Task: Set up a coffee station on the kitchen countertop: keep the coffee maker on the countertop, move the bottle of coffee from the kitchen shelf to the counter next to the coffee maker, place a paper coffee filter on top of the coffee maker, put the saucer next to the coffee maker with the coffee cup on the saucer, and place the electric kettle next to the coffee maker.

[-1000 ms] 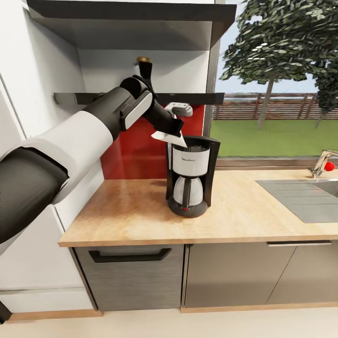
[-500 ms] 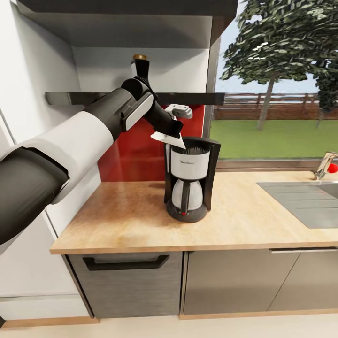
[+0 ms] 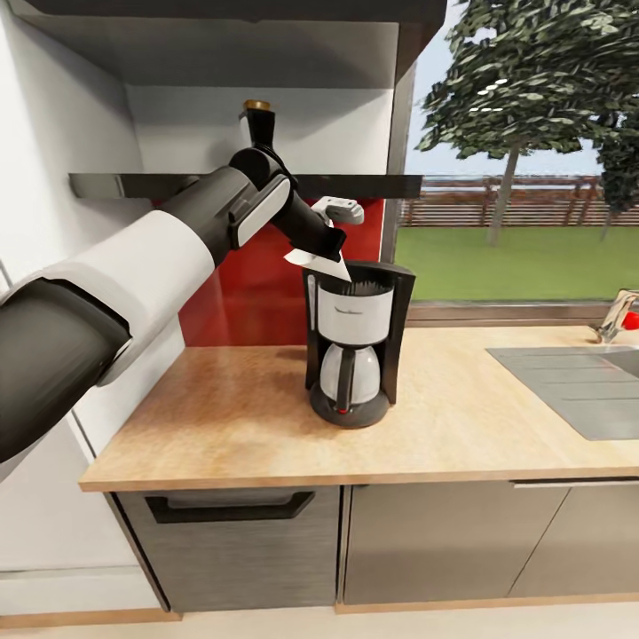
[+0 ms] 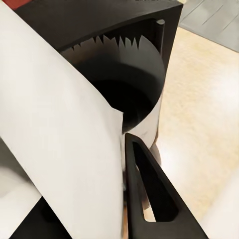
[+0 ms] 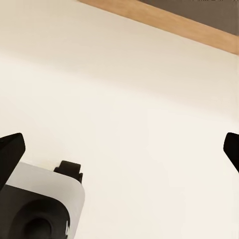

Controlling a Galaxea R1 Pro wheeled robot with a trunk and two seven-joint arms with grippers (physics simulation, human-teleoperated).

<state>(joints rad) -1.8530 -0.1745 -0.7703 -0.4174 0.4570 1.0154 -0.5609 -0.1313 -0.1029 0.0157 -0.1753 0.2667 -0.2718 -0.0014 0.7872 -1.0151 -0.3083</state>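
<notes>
The coffee maker point(image 3: 355, 346) stands on the kitchen countertop point(image 3: 231, 417), its top open. My left gripper point(image 3: 325, 250) hovers just above the machine's left rim, shut on the white paper coffee filter point(image 3: 312, 258), whose point leans toward the opening. In the left wrist view the paper coffee filter point(image 4: 59, 139) lies against one black finger point(image 4: 147, 191) over the round filter basket point(image 4: 124, 84). The bottle of coffee point(image 3: 258, 124) stands on the kitchen shelf point(image 3: 390, 185), its lower part hidden behind my arm. My right gripper point(image 5: 119, 149) hangs open over the pale floor.
A sink point(image 3: 577, 386) with a faucet point(image 3: 615, 317) is set into the counter at the right. Grey cabinet fronts point(image 3: 426, 541) run below the slab. A red backsplash point(image 3: 257, 293) and a window lie behind the machine. An upper shelf point(image 3: 266, 35) overhangs the bottle.
The head view has shifted, so the counter and shelf sit differently in the picture. My left gripper still holds the filter at the same spot over the machine's rim.
</notes>
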